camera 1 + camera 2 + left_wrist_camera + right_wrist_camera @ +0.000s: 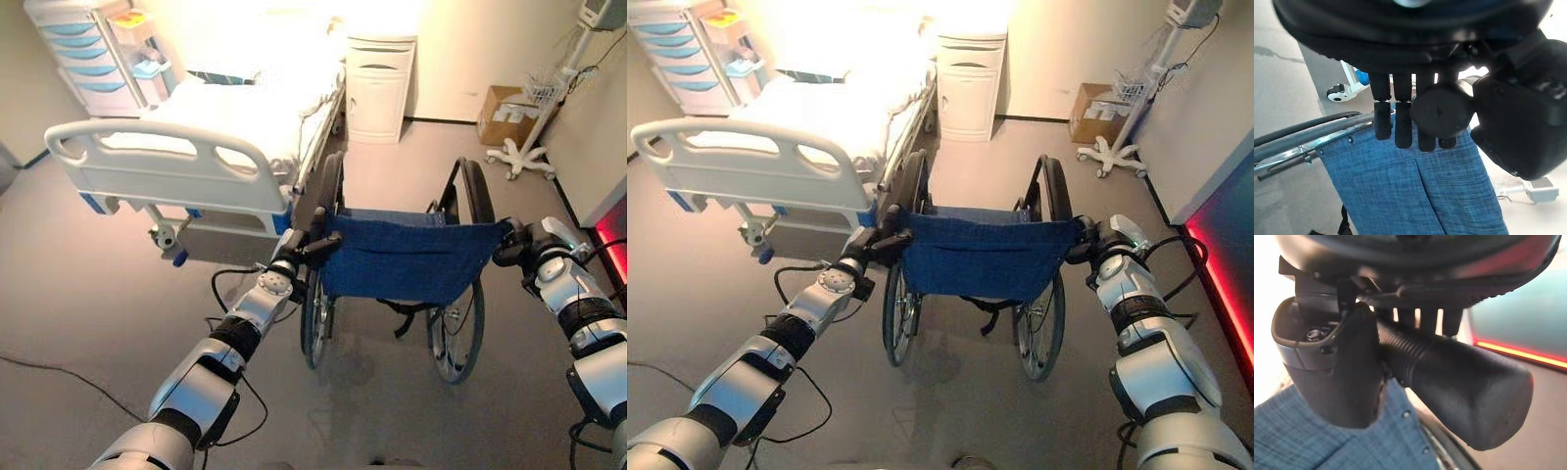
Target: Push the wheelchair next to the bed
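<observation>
The wheelchair (402, 257), with a blue cloth back and large spoked wheels, stands just in front of me, facing away. The white hospital bed (147, 166) lies ahead on the left, its footboard close to the chair's left wheel. My left hand (299, 247) is shut on the left push handle (1440, 112), with its fingers (1383, 117) curled over it. On the other side, my right hand (517, 245) grips the ribbed black right push handle (1464, 391), with the thumb (1337, 377) wrapped across it.
A white bedside cabinet (380, 88) stands at the bed's head. A trolley with blue drawers (83, 54) is at the far left. A cardboard box (500, 113) and a wheeled stand (529, 147) sit at the back right. A wall with a red light strip (609, 235) runs close on the right.
</observation>
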{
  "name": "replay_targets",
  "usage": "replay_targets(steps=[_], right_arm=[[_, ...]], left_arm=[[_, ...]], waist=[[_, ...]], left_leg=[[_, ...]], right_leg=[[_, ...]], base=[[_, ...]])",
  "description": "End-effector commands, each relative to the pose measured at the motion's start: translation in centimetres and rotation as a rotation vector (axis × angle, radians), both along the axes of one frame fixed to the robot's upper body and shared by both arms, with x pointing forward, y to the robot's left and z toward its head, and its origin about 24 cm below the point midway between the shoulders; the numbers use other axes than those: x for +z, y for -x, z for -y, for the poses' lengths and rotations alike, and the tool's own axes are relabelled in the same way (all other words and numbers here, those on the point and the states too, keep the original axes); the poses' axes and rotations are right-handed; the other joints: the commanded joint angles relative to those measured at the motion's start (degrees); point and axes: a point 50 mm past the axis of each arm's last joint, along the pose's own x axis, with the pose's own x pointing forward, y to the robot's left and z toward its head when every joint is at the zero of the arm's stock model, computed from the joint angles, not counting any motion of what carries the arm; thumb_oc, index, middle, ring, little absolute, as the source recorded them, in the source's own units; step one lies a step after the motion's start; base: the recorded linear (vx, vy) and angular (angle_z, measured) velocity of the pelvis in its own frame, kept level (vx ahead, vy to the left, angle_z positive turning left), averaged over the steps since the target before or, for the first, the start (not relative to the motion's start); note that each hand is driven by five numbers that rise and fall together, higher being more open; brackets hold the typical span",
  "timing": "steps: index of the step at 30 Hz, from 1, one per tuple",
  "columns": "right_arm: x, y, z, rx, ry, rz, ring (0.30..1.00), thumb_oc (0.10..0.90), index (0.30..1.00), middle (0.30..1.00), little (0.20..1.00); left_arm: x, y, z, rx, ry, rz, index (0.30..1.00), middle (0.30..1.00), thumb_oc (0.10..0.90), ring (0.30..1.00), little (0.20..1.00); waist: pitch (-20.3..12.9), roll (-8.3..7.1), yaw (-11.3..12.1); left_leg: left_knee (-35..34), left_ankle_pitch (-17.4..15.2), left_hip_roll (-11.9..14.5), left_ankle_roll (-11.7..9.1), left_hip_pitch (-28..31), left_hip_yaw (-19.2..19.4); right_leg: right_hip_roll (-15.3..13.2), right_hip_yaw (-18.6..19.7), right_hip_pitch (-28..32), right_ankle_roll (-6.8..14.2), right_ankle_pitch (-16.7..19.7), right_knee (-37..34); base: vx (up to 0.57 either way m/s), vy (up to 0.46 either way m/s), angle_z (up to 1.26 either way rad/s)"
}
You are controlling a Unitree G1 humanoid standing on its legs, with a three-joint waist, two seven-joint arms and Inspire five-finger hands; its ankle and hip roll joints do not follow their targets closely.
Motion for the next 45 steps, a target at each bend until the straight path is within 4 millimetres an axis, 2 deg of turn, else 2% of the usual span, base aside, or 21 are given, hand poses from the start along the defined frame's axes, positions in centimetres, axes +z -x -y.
replay_targets(steps=[1,3,4,6,8,12,13,16,20,21,22,24,26,27,29,31,34,37,40,43,45], right_arm=[[-0.3,-3.1,-10.0,0.404,-0.052,0.058,0.300,0.400,0.300,0.300,0.300],[0.1,-3.4,-10.7,0.421,-0.064,0.048,0.300,0.400,0.300,0.300,0.300],[0.3,-3.6,-10.9,0.435,-0.071,0.040,0.300,0.400,0.300,0.300,0.300],[0.4,-3.9,-11.4,0.454,-0.079,0.019,0.300,0.400,0.300,0.300,0.300],[-0.2,-3.8,-11.9,0.456,-0.132,-0.016,0.300,0.400,0.300,0.300,0.300],[-1.8,-3.3,-12.9,0.481,-0.149,-0.053,0.300,0.400,0.300,0.300,0.300],[-2.4,-3.2,-13.5,0.488,-0.165,-0.052,0.300,0.400,0.300,0.300,0.300],[-2.5,-3.4,-14.3,0.491,-0.179,-0.045,0.300,0.400,0.300,0.300,0.300],[-3.3,-3.0,-14.2,0.498,-0.193,-0.054,0.300,0.400,0.300,0.300,0.300],[-3.4,-2.9,-14.2,0.500,-0.192,-0.055,0.300,0.400,0.300,0.300,0.300],[-3.4,-2.9,-14.2,0.510,-0.189,-0.059,0.300,0.400,0.300,0.300,0.300],[-3.2,-2.9,-14.2,0.510,-0.185,-0.057,0.300,0.400,0.300,0.300,0.300],[-3.1,-2.9,-13.8,0.493,-0.190,-0.051,0.300,0.400,0.300,0.300,0.300],[-3.0,-2.9,-13.8,0.492,-0.190,-0.051,0.300,0.400,0.300,0.300,0.300],[-2.4,-3.1,-13.3,0.468,-0.189,-0.035,0.300,0.400,0.300,0.300,0.300],[-2.0,-3.2,-13.0,0.452,-0.194,-0.027,0.300,0.400,0.300,0.300,0.300],[-1.6,-3.4,-13.4,0.448,-0.209,-0.031,0.300,0.400,0.300,0.300,0.300],[-1.1,-3.6,-13.5,0.467,-0.222,-0.034,0.300,0.400,0.300,0.300,0.300],[-1.1,-3.6,-13.9,0.487,-0.223,-0.055,0.300,0.400,0.300,0.300,0.300],[-1.5,-3.3,-13.6,0.481,-0.219,-0.076,0.300,0.400,0.300,0.300,0.300],[-1.7,-3.2,-13.4,0.471,-0.216,-0.073,0.300,0.400,0.300,0.300,0.300]], left_arm=[[-4.1,2.4,-2.9,0.040,-0.154,-0.163,0.300,0.300,0.400,0.300,0.300],[-4.0,2.6,-2.9,0.047,-0.151,-0.153,0.300,0.300,0.400,0.300,0.300],[-3.9,2.5,-3.0,0.050,-0.147,-0.145,0.300,0.300,0.400,0.300,0.300],[-3.6,2.4,-3.0,0.057,-0.141,-0.141,0.300,0.300,0.400,0.300,0.300],[-3.8,2.4,-3.5,0.080,-0.127,-0.159,0.300,0.300,0.400,0.300,0.300],[-4.1,2.3,-3.8,0.098,-0.124,-0.181,0.300,0.300,0.400,0.300,0.300],[-4.2,2.1,-3.6,0.110,-0.127,-0.194,0.300,0.300,0.400,0.300,0.300],[-4.1,1.7,-3.2,0.120,-0.116,-0.199,0.300,0.300,0.400,0.300,0.300],[-4.7,1.9,-2.2,0.121,-0.109,-0.214,0.300,0.300,0.400,0.300,0.300],[-4.8,2.0,-2.1,0.121,-0.108,-0.217,0.300,0.300,0.400,0.300,0.300],[-4.9,2.0,-1.7,0.121,-0.102,-0.220,0.300,0.300,0.400,0.300,0.300],[-4.8,2.0,-1.3,0.112,-0.102,-0.213,0.300,0.300,0.400,0.300,0.300],[-4.3,1.6,-1.2,0.093,-0.113,-0.198,0.300,0.300,0.400,0.300,0.300],[-4.3,1.6,-1.2,0.091,-0.114,-0.196,0.300,0.300,0.400,0.300,0.300],[-3.3,1.0,-0.9,0.065,-0.115,-0.166,0.300,0.300,0.400,0.300,0.300],[-3.0,0.8,-0.5,0.052,-0.108,-0.157,0.300,0.300,0.400,0.300,0.300],[-3.2,1.0,0.1,0.043,-0.120,-0.159,0.300,0.300,0.400,0.300,0.300],[-3.7,1.4,0.2,0.069,-0.126,-0.165,0.300,0.300,0.400,0.300,0.300],[-4.0,1.6,-0.2,0.080,-0.130,-0.191,0.300,0.300,0.400,0.300,0.300],[-3.8,1.6,-0.6,0.093,-0.138,-0.186,0.300,0.300,0.400,0.300,0.300],[-3.2,1.1,-0.5,0.090,-0.139,-0.174,0.300,0.300,0.400,0.300,0.300]], waist=[[6.92,2.41,8.21],[7.17,3.46,10.81],[7.14,3.77,11.62],[6.45,4.00,12.16],[4.97,3.46,12.07],[3.30,2.35,11.94],[1.63,1.38,12.18],[0.14,0.66,11.96],[-1.01,0.82,9.83],[-1.11,0.81,9.54],[-0.82,1.17,8.35],[0.26,2.56,6.63],[2.42,1.42,5.33],[2.82,1.31,5.14],[4.62,0.39,3.81],[5.02,0.33,3.34],[4.91,-0.50,3.05],[3.67,-1.06,2.01],[3.20,-0.84,1.27],[3.26,-0.21,0.29],[3.36,-0.04,-0.21]], left_leg=[[-10.29,7.52,-6.10,2.93,-5.86,2.39],[-16.28,11.78,-7.11,2.77,-8.37,2.22],[-18.19,12.00,-7.32,2.92,-8.57,2.42],[-18.89,10.34,-7.13,4.11,-7.64,4.28],[-15.38,8.05,-7.43,5.66,-6.55,4.63],[-14.25,5.07,-7.28,7.72,-4.07,5.30],[-15.19,4.41,-7.85,8.79,-2.53,4.74],[-15.47,3.69,-8.30,10.18,-2.01,4.45],[-16.03,2.50,-8.76,10.77,0.76,2.65],[-15.99,2.24,-8.76,10.77,1.27,2.42],[-15.82,1.31,-8.51,10.79,3.63,1.28],[-15.52,-0.72,-7.10,10.68,7.05,-0.60],[-13.32,-4.17,-7.57,10.98,8.75,-2.16],[-12.90,-4.70,-7.58,10.98,9.02,-2.37],[-10.31,-8.34,-7.22,10.33,10.25,-4.90],[-9.43,-9.79,-6.52,9.71,11.00,-5.82],[-7.20,-12.38,-4.96,8.52,12.12,-6.41],[-6.91,-13.20,-1.75,6.52,14.87,-5.78],[-7.00,-12.23,0.36,5.03,16.62,-5.04],[-5.59,-3.44,4.84,3.05,16.32,-1.98],[-4.49,-0.23,6.33,2.44,15.98,-0.12]], right_leg=[[5.02,7.97,3.15,2.79,5.76,-0.42],[6.80,9.79,5.86,2.49,4.63,-0.96],[7.19,10.07,6.51,2.44,3.80,-0.58],[7.21,9.91,6.89,2.43,1.75,0.89],[6.84,9.75,6.99,2.75,0.69,2.19],[5.37,9.18,7.23,4.24,1.12,5.18],[4.18,8.69,8.08,5.84,3.14,6.99],[2.74,8.86,6.79,8.02,7.47,14.22],[3.25,11.68,1.61,9.53,13.09,24.00],[2.64,11.43,0.73,9.50,13.63,23.82],[0.48,10.97,-3.34,9.05,13.89,22.75],[-1.25,11.00,-12.21,7.92,14.47,20.62],[-4.96,11.65,-16.51,8.42,18.36,14.85],[-5.31,11.66,-16.58,8.52,18.78,14.02],[-7.88,12.93,-18.52,9.59,18.75,0.57],[-8.54,13.42,-17.91,10.35,18.94,-5.03],[-9.42,13.61,-17.05,10.79,19.53,-5.13],[-7.80,13.37,-15.70,10.60,17.42,-1.38],[-6.62,13.31,-16.17,9.74,15.99,4.25],[-4.65,10.17,-14.07,7.31,14.68,3.42],[-3.71,8.34,-12.84,6.09,14.01,2.60]], base=[[0.40,-0.066,-0.34],[0.36,0.003,-1.05],[0.29,0.047,-1.46],[0.27,0.078,-1.59],[0.35,0.120,-1.09],[0.36,0.089,-0.14],[0.31,0.071,0.49],[0.29,0.086,0.04],[0.28,0.066,-0.03],[0.42,0.011,-0.04],[0.37,-0.032,-0.30],[0.37,-0.132,-0.18],[0.29,-0.234,0.15],[0.32,-0.290,0.44],[0.42,-0.340,0.73],[0.40,-0.303,0.66],[0.48,-0.443,0.93],[0.44,-0.411,0.11],[0.38,-0.312,0.59],[0.39,-0.404,0.83],[0.31,-0.367,0.61]])
